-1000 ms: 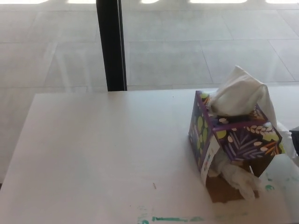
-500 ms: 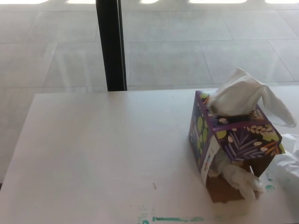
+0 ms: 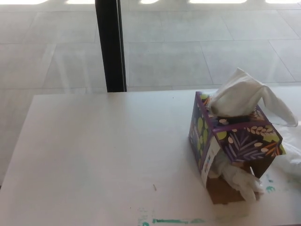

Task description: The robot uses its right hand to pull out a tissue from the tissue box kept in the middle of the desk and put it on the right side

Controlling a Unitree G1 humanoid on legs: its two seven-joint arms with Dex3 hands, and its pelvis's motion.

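A purple tissue box (image 3: 235, 141) with leaf patterns stands on the right part of the white desk (image 3: 103, 155). A white tissue (image 3: 244, 96) sticks up from its top and droops to the right over the box edge. The box's front face is torn open, and crumpled tissue (image 3: 240, 179) spills out at its base. A loose white tissue (image 3: 292, 155) lies on the desk at the far right edge of the view. Neither hand shows in the head view.
A black post (image 3: 109, 44) stands behind the desk's far edge, with a tiled floor beyond it. Green marks (image 3: 174, 220) stain the desk near its front edge.
The dark hand seen at the right edge a second ago has left the view. The tissue on top has spread out to the right. A loose tissue now lies at the far right.
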